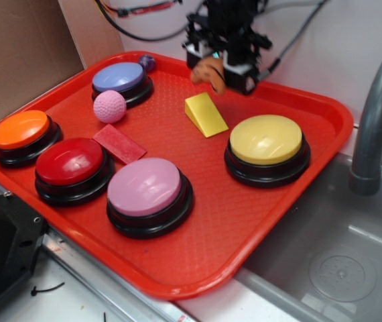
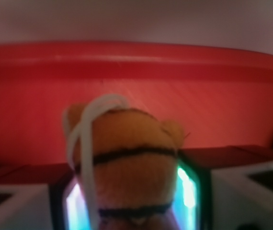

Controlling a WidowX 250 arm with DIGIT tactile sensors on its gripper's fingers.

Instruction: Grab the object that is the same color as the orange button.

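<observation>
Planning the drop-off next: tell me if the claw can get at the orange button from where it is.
Probably yes: the claw, shut on the tiger toy, hangs above the tray; the orange button sits uncovered at the left corner.

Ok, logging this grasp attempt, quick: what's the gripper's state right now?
Gripper: closed on the tiger toy, held above the tray.

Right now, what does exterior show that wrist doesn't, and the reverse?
Exterior only: the orange button, the yellow wedge, the pink ball and the sink beside the tray. Wrist only: the toy's dark stripes and its white string loop. Both: the gripper shut on the orange plush toy, above the red tray.
</observation>
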